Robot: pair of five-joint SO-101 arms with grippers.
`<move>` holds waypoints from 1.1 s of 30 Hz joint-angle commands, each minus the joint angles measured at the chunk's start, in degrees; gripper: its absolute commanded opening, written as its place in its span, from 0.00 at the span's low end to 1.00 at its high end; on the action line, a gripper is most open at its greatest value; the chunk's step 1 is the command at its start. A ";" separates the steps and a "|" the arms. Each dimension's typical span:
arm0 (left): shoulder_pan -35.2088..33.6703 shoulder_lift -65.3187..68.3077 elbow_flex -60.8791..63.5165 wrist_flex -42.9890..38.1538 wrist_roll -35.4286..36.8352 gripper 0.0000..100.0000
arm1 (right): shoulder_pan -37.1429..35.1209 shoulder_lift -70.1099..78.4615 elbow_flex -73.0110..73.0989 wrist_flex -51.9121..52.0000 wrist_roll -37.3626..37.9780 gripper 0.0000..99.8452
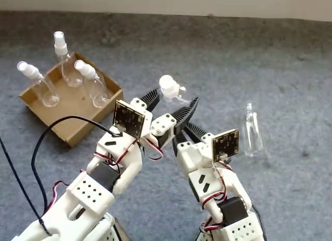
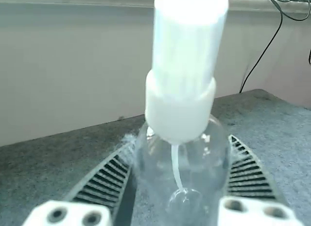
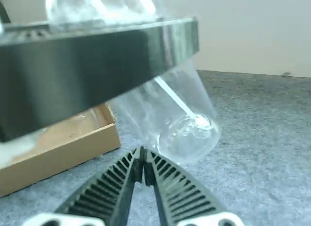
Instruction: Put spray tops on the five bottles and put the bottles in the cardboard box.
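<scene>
Left end effector (image 2: 181,141) grips the spray-topped bottle (image 2: 182,172) mid-worktop. Right end effector (image 3: 144,163) is pinched closed, empty, just beneath it. Three capped bottles (image 1: 44,88) stand in the cardboard box (image 1: 44,119), far left.

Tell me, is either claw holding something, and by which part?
The left claw grips a bottle by its clear body, below the white spray top. The right claw holds nothing.

Near the table's far left corner, the cardboard box (image 1: 46,122) holds three capped bottles (image 1: 66,65). At mid-table the left gripper (image 1: 175,98) clamps a fourth capped bottle (image 1: 169,87). The right gripper (image 1: 188,131) is just beside it, fingers together. An uncapped bottle (image 1: 252,131) sits toward the right edge.
</scene>
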 commanded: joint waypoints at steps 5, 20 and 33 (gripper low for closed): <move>1.36 -0.40 -0.48 -0.62 0.53 0.14 | 3.21 -0.66 8.57 -1.45 0.44 0.01; 0.84 -0.40 -1.36 -0.97 0.18 0.14 | 6.55 -0.57 8.75 -0.57 0.18 0.01; -5.67 -0.31 -4.18 -0.62 0.35 0.14 | 6.46 -0.57 8.75 4.88 0.53 0.01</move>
